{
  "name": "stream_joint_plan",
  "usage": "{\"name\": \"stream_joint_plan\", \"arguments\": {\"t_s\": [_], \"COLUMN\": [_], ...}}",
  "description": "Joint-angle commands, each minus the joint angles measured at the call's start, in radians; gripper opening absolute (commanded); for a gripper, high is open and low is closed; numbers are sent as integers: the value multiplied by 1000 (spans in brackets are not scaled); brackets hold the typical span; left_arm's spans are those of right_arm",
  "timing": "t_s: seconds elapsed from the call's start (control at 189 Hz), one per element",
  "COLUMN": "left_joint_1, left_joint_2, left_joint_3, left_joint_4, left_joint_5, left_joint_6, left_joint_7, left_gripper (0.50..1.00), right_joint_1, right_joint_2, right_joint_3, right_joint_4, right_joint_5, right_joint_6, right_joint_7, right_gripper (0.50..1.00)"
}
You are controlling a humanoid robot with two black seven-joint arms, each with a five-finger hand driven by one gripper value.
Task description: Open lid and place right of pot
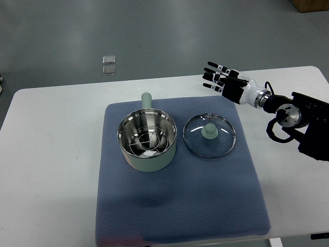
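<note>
Top view, table (51, 154): white; covered in its middle by a blue mat (180, 206).
Top view, pot (147, 140): pale green outside, steel inside; stood upright on the left half of the mat, uncovered, with its green handle (146, 99) pointed toward the far edge. A wire rack is seen inside it.
Top view, lid (209, 135): glass, rimmed in steel, with a pale green knob (209, 130); laid flat on the mat just to the right of the pot, knob up, apart from the pot wall.
Top view, right robot hand (222, 80): entered from the right edge; held above the far right corner of the mat, fingers (212, 66) spread and stretched out leftward, nothing grasped. It is kept well clear of the lid.
Top view, floor: grey; two small clear squares (108, 65) are seen lying beyond the table's far edge.
</note>
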Motion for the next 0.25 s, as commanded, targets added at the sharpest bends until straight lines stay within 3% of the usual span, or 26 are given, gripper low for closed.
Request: {"name": "stream_joint_plan", "arguments": {"t_s": [0.0, 0.248], "left_joint_1": [0, 0], "left_joint_2": [0, 0], "left_joint_3": [0, 0], "left_joint_4": [0, 0], "left_joint_5": [0, 0], "left_joint_6": [0, 0], "left_joint_7": [0, 0], "left_gripper": [1000, 1000], "right_joint_1": [-3, -14], "right_joint_2": [-2, -2], "right_joint_3": [6, 34], "right_joint_4": [0, 0], "right_joint_5": [1, -8], "right_joint_6": [6, 5], "right_joint_7": [2, 2], "right_gripper": [932, 932]}}
